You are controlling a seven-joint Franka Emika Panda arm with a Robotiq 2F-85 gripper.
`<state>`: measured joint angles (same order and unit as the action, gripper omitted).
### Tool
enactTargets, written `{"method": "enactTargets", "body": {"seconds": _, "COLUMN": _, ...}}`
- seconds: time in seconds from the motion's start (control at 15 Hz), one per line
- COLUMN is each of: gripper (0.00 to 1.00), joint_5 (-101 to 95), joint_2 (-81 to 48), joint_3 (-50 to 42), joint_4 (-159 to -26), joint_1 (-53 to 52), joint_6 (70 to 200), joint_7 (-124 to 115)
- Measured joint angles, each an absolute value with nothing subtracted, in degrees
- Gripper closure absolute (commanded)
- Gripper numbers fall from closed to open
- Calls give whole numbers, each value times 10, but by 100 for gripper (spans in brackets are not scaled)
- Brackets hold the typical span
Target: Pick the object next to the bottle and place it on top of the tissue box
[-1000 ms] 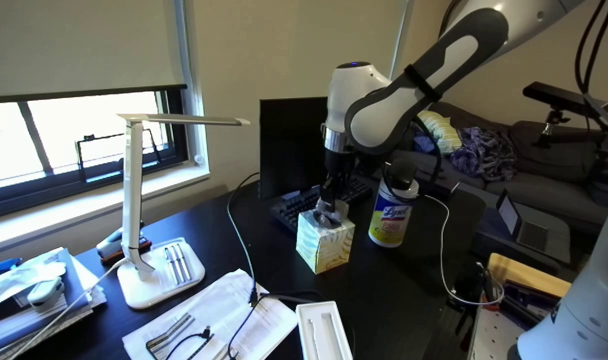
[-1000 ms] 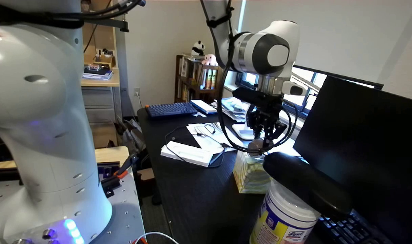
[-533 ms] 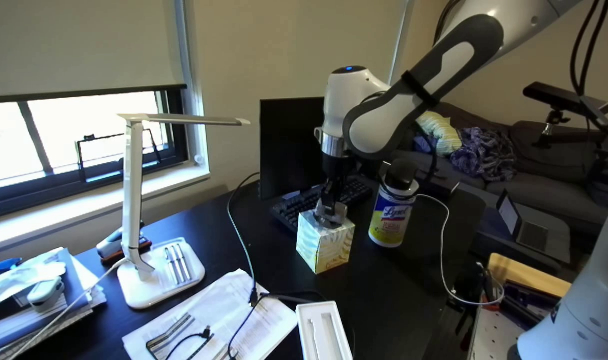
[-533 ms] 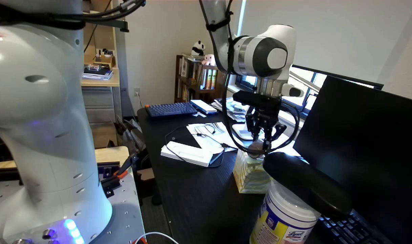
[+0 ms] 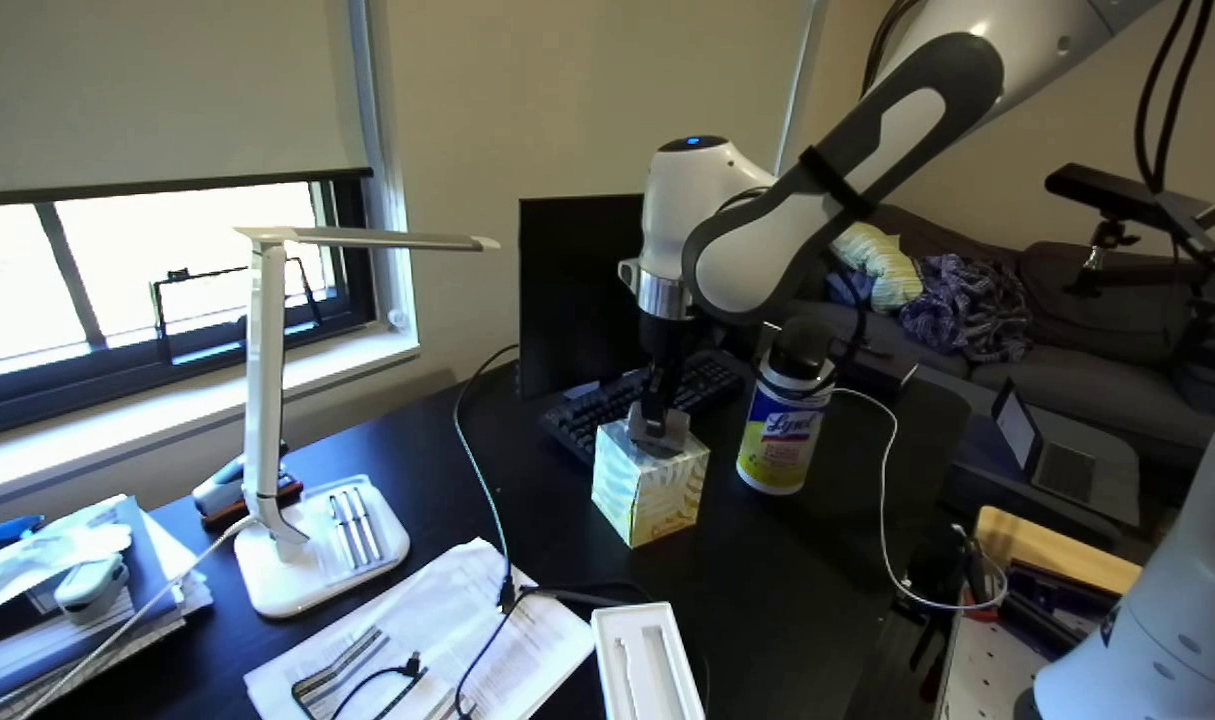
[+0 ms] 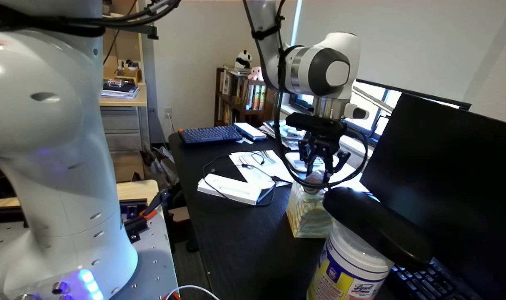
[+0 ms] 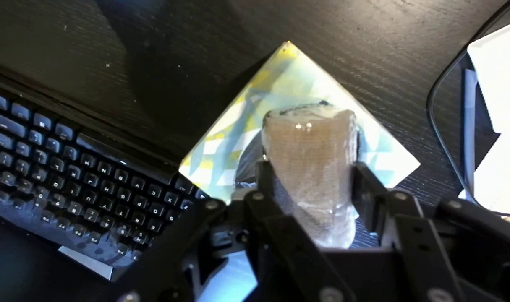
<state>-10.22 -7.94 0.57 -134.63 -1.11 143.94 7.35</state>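
The object is a brown, rounded item in clear wrap (image 7: 311, 147). It sits over the top of the tissue box and shows greyish in an exterior view (image 5: 673, 428). I cannot tell if its base touches the box. My gripper (image 7: 311, 172) points down with a finger against each side of it; it also shows in both exterior views (image 5: 655, 410) (image 6: 318, 173). The tissue box (image 5: 651, 495) is pale green, white and yellow; it also shows in the wrist view (image 7: 221, 147). The bottle is a white canister with a blue and yellow label (image 5: 782, 440), a dark item on top.
A black keyboard (image 7: 112, 184) lies close beside the box, with a monitor (image 6: 440, 196) behind it. A white tray (image 5: 647, 660), papers (image 5: 437, 640) and cables lie in front. A white desk lamp (image 5: 267, 390) stands to one side.
My gripper has moved slightly down and turned with the object. The object now looks more upright over the box. The tissue box and bottle have not moved.
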Motion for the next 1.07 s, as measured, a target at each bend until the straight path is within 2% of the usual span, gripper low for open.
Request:
{"method": "enactTargets", "body": {"seconds": 0.2, "gripper": 2, "joint_5": -113, "joint_2": -75, "joint_3": 2, "joint_4": -1346, "joint_1": -11, "joint_6": 1444, "joint_7": 72}}
{"method": "enactTargets", "body": {"seconds": 0.27, "gripper": 0, "joint_5": -117, "joint_2": -70, "joint_3": -1, "joint_4": -1346, "joint_1": -11, "joint_6": 1446, "joint_7": 71}}
{"method": "enactTargets", "body": {"seconds": 0.67, "gripper": 0, "joint_5": -138, "joint_2": 7, "joint_3": -3, "joint_4": -1370, "joint_1": -11, "joint_6": 1453, "joint_7": 65}}
{"method": "enactTargets", "body": {"seconds": 1.07, "gripper": 0, "joint_5": -136, "joint_2": 148, "joint_3": 19, "joint_4": -1432, "joint_1": -14, "joint_6": 1407, "joint_7": 43}}
